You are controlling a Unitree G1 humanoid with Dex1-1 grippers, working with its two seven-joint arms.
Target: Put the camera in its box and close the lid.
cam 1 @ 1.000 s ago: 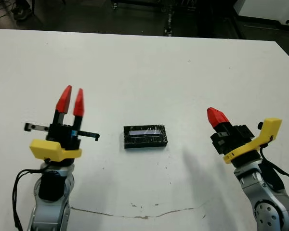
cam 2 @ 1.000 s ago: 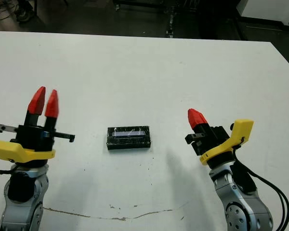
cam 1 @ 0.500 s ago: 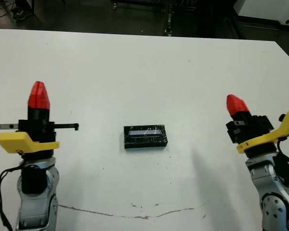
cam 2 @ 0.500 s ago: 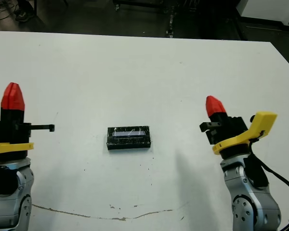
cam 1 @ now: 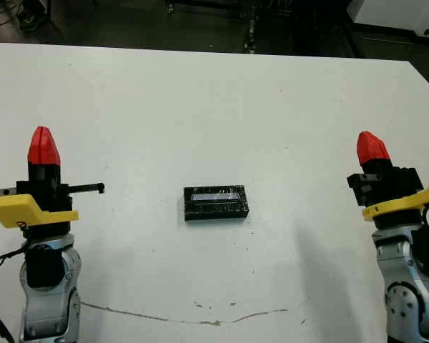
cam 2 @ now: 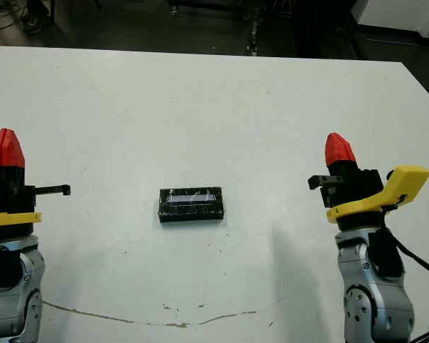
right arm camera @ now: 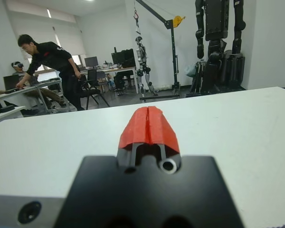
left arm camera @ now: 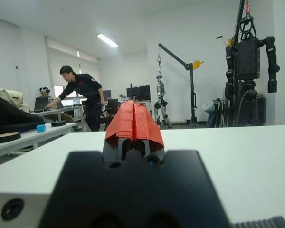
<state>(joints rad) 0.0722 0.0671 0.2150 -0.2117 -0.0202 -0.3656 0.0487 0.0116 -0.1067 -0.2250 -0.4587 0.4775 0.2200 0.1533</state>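
No text, label, brand, number or sign can be read in any view. The lid (cam 1: 216, 202) shows only pale reflective streaks, no lettering.

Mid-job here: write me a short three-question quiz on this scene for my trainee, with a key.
1. True or false: the lid sits on the table between the two arms.
2. Which tool touches the lid? A) left tool B) right tool C) neither
3. Fill in: both tools' red fingers are pressed ____.

Key: 1 true; 2 C, both stand apart from it on either side; 3 together, as the wrist views show.
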